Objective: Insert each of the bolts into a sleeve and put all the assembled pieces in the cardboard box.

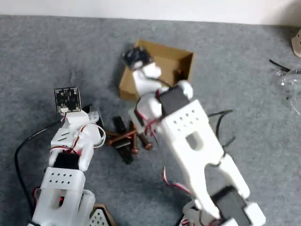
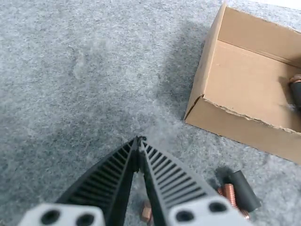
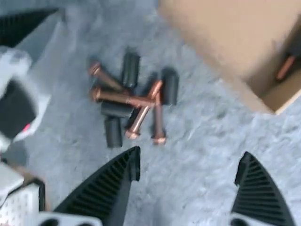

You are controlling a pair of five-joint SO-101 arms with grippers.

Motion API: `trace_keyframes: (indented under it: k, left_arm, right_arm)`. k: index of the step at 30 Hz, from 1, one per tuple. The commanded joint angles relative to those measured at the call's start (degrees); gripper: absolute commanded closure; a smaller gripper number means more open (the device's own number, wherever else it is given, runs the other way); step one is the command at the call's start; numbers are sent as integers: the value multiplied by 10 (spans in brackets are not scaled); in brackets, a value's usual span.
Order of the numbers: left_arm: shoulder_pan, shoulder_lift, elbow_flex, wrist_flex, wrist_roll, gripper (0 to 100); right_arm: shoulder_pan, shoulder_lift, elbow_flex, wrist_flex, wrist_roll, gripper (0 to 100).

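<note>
Cardboard box [image 1: 126,81], open at the top, sits at the far middle of the grey carpeted table [image 1: 42,52]. The right arm [image 1: 193,136], the bulkiest thing in the high view, stretches from the near right edge toward the box, and its wrist lies over the box's left wall. The left arm [image 1: 66,155] rises from the near left corner and ends short of the box, well to its left.

The right gripper [image 3: 190,162] is spread wide with nothing between its fingers. It hangs above bare carpet, with the loose pile and a corner of the box both close by. The left gripper [image 2: 138,141] has its two ribbed fingers pressed together at the tips and grips nothing. It points at bare carpet just left of the box's near left corner. It does not touch the carpet.

Inside the box, against the right side, lies one assembled piece [image 2: 296,92], a black sleeve with a copper end showing.

The rest lies in a heap on the carpet between the two arms, nearer than the box. Several black sleeves [image 3: 130,68] lie there, mixed with copper bolts [image 3: 123,98] that cross and touch one another, none of them inserted.
</note>
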Motion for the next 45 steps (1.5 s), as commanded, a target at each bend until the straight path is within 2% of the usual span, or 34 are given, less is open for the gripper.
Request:
trace_keyframes:
  k: [1,7,12,17,22,27,31,34,39,45]
  left_arm:
    - [-7,5,-4,-14,-15,995]
    - [-7,5,-4,-14,-15,995]
    - [-7,5,-4,-14,-15,995]
    - [-7,5,-4,-14,-15,995]
    - [-10,4,-4,-14,-15,995]
    - [-49,2,-12,-15,-11,995]
    - [-69,3,-27,-11,-11,995]
    - [-89,3,-44,-11,-11,995]
    - [-98,6,-55,8,-11,995]
    - [-101,4,-56,8,-11,995]
  right_arm:
    - [-38,-115,70,-58,-9,694]
    - [-45,-250,280,-204,-5,694]
    - [-48,-258,436,-295,-5,695]
    - [-49,-258,516,-341,-4,695]
    - [-98,-257,522,-374,-5,695]
    - [-157,-241,522,-399,-9,726]
    - [-164,-147,506,-407,-9,788]
    - [-164,-62,471,-412,-14,788]
    - [-169,55,388,-411,-69,788]
    - [-209,87,333,-412,-71,788]
